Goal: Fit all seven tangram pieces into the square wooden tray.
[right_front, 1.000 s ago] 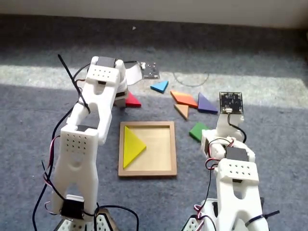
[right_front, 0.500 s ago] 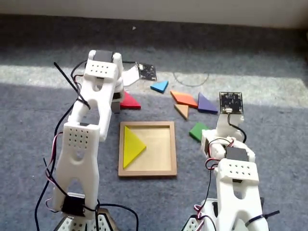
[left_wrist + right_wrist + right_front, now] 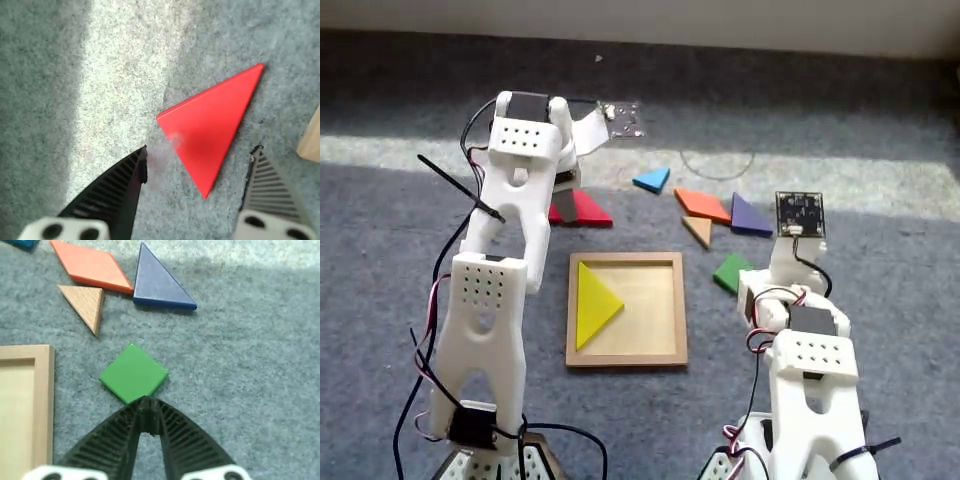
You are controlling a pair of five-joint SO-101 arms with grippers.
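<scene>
Left gripper (image 3: 199, 152) fingers spread wide, red triangle (image 3: 207, 125) between them, seemingly untouched, near tray (image 3: 311, 137) corner. Right gripper (image 3: 146, 405) tips pressed together, beside tray.

Tray (image 3: 678, 305): I see right half bare; yellow triangle (image 3: 595, 303) fills left side. Left arm (image 3: 510, 250) stands along tray's left flank and blocks approach there.

Red triangle (image 3: 210, 120) lies alone on bench (image 3: 880, 270), bare surface on all sides, tray corner near one tip. Left end effector (image 3: 200, 150) hangs over it, fingers spread either side of its point.

Green square (image 3: 133, 373): free margin all round. Right end effector (image 3: 146, 405), fingers together, sits just beside its near corner.

Orange parallelogram (image 3: 703, 205), purple triangle (image 3: 748, 215), wood triangle (image 3: 698, 230) crowd together; I find little gap for finger between them.
</scene>
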